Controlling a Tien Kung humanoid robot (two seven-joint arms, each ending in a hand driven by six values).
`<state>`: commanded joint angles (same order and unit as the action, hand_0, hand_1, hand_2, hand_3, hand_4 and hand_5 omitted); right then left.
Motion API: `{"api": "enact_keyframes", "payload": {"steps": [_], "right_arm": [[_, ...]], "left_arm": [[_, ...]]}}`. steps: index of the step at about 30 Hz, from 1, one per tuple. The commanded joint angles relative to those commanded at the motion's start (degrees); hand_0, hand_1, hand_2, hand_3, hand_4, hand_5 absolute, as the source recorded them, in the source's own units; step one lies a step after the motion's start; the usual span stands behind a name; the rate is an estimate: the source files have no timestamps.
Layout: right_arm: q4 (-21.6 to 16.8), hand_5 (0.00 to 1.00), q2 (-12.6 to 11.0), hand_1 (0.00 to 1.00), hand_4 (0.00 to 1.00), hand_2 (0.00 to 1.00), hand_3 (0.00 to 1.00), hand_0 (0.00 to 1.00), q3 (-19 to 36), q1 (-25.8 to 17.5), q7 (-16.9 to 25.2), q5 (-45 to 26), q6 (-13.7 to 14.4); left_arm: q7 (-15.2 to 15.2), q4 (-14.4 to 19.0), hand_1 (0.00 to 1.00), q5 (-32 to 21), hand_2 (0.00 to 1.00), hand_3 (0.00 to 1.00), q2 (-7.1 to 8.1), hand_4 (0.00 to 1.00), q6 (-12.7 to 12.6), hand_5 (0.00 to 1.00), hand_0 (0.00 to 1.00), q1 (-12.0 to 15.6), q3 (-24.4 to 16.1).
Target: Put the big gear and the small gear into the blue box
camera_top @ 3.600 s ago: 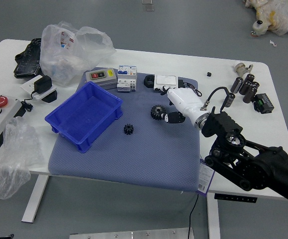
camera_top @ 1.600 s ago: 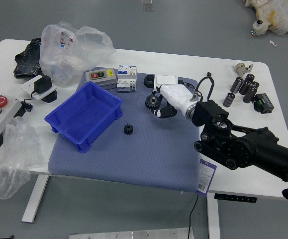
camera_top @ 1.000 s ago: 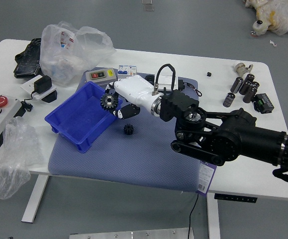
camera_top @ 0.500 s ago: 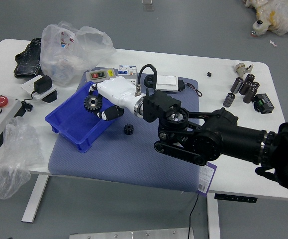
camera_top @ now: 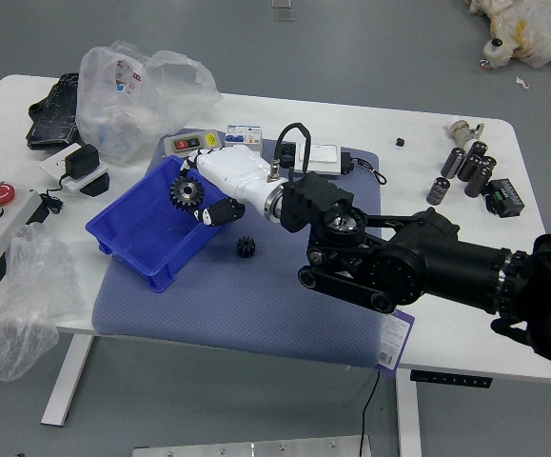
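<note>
- In head view, grasping the big gear point(camera_top: 187, 192) at the fingertips of the right hand point(camera_top: 240, 179), over the blue box point(camera_top: 125, 257).
- Partway along, by the look of it: picked up and carried across, but not yet let go.
- Left to do: release into the box, then fetch the small gear point(camera_top: 245, 248) from the blue mat point(camera_top: 246, 309), just beside the box.
- Facing roughly up toward the camera with the toothed disc of the big gear — round, so without any clear long axis.
</note>
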<state>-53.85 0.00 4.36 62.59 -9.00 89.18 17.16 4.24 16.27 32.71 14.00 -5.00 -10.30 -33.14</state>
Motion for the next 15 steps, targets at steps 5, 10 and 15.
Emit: {"api": "enact_keyframes", "payload": {"steps": [5,10,15], "right_arm": [[-0.07,0.306,0.0,0.826,0.671,0.846,0.825,0.579,0.16,-0.05,0.28,-0.35,0.22],[-0.39,0.295,0.0,0.826,0.671,0.845,0.826,0.578,1.15,-0.35,0.54,-0.23,0.47],[-2.32,0.322,-1.31,0.774,0.691,0.824,0.822,0.54,4.48,-1.94,0.25,1.06,0.6]], "left_arm": [[0.04,0.0,0.643,0.17,0.626,0.697,0.07,0.699,0.02,0.381,0.665,-0.02,-0.08],[0.02,-0.01,0.644,0.26,0.626,0.697,0.02,0.699,0.04,0.382,0.665,-0.02,-0.07],[-0.29,-0.07,0.644,-0.26,0.626,0.697,-0.08,0.7,0.0,0.381,0.665,0.07,0.4]]}}
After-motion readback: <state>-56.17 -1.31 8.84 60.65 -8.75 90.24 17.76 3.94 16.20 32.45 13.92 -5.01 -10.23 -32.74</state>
